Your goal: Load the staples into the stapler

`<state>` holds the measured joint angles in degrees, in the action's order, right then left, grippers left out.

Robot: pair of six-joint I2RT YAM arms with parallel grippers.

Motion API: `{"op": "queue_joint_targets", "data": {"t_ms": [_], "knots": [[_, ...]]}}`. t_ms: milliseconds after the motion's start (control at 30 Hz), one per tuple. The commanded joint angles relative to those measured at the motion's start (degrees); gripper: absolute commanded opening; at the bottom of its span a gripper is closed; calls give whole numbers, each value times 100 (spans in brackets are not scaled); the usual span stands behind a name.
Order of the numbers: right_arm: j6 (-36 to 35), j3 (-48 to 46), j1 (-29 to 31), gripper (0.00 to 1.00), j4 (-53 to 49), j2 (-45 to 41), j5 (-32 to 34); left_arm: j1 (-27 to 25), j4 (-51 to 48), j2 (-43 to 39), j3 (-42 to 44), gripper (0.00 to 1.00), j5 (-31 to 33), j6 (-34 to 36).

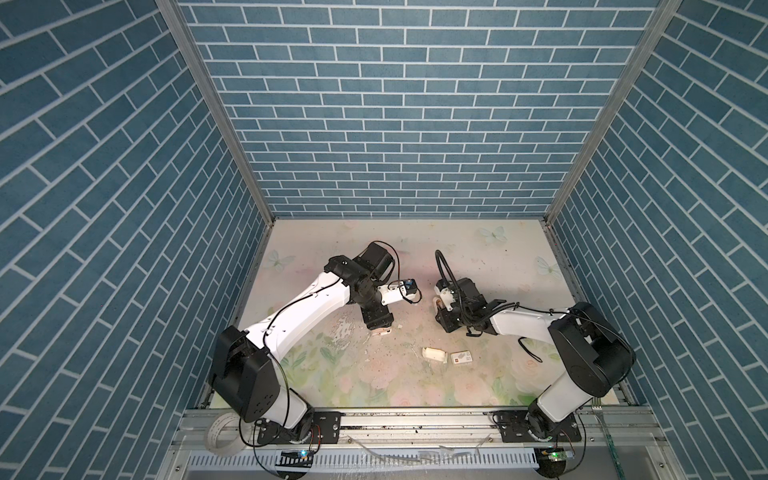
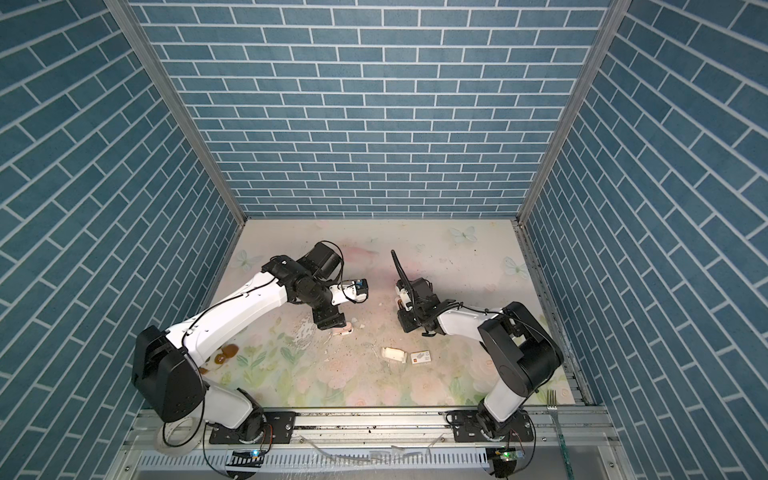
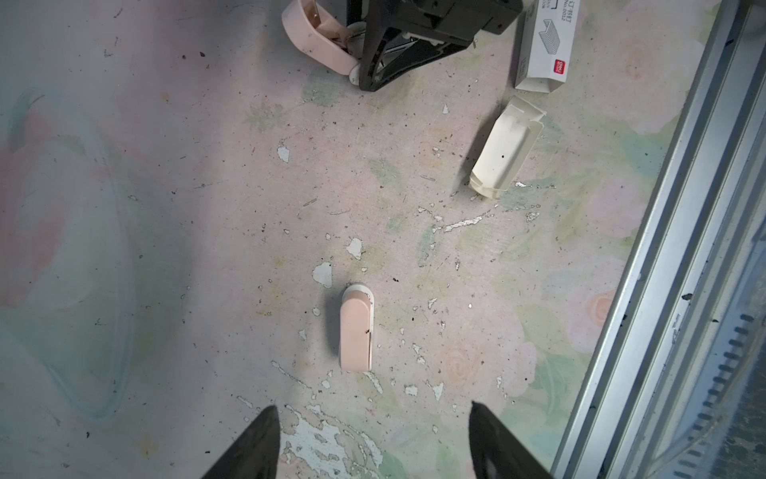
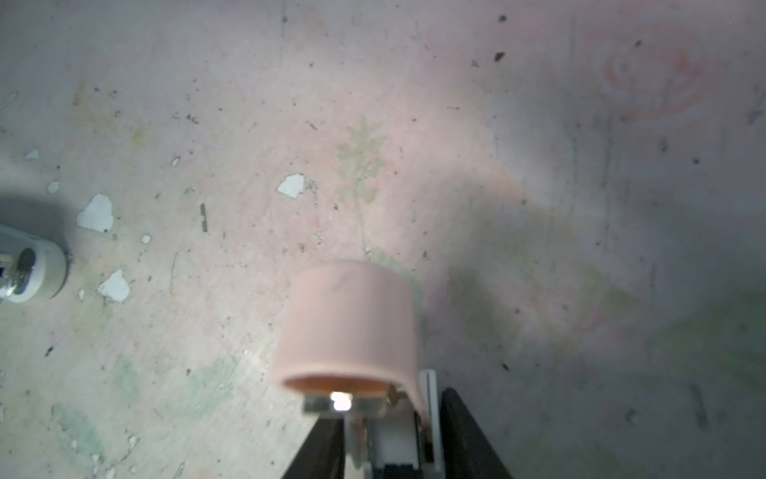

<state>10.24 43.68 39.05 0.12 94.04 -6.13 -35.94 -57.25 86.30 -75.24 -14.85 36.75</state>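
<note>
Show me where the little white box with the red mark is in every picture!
In a top view: the white box lies on the table, near the front, right of middle.
In a top view: same place.
Left wrist: it is partly cut off by the picture's edge.
Right wrist: not in it.
Landmark: the white tray lies next to it.

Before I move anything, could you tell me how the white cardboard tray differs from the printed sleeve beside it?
The cardboard tray is plain cream; the sleeve carries a staple drawing and a red mark. The cardboard tray is an open trough with raised side walls; the sleeve is a flat-sided box. Both are pale card, lying unheld on the table.
</note>
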Motion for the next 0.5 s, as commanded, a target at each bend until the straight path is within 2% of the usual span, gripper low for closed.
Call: {"op": "queue_joint_targets", "data": {"t_ms": [0, 200, 467], "knots": [[-263, 207, 195, 43, -339, 182, 290, 43, 30, -81, 129, 74, -40, -27], [-205, 222, 349, 49, -407, 233, 626, 44, 75, -52, 185, 73, -101, -28], [-35, 150, 349, 54, -611, -407, 857, 44, 116, -4, 176, 73, -193, 16]]}}
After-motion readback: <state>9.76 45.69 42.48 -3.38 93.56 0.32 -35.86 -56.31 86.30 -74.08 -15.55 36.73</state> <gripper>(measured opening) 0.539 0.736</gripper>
